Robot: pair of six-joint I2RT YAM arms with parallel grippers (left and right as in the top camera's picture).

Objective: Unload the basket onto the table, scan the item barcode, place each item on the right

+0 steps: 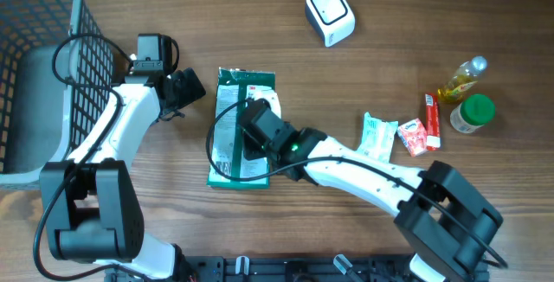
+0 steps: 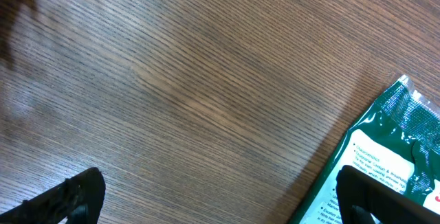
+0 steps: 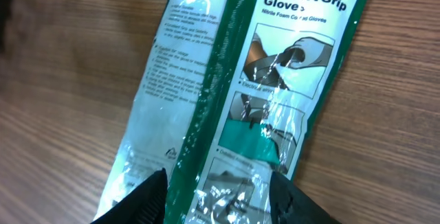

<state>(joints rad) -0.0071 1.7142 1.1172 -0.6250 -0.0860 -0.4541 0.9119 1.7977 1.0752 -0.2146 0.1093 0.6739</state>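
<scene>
Standing by the table, one sees the glove pkg point(image 1: 247, 81) lying flat on the wood table point(image 1: 389, 57), left of centre, printed side up, w/ the words "Comfort Grip Gloves" readable in the R wrist view. The R gripper point(image 1: 251, 135) hangs directly above the pkg's middle. Its two fingers point(image 3: 148, 196) are apart and the pkg lies flat on the table below them, so nothing is clamped. The L gripper point(image 1: 192, 87) is just beside the pkg's upper left edge, and its fingers point(image 2: 69, 196) are spread wide w/ only bare wood between them. One green corner of the pkg shows at the right in the L wrist view. The white scanner point(image 1: 330, 14) stands at the far side of the table, well apart from the pkg. A wire basket point(image 1: 26, 14) is at the far left. At the right are a bottle point(image 1: 463, 79), a green-lid jar point(image 1: 472, 113) and some small sachets point(image 1: 411, 135).
</scene>
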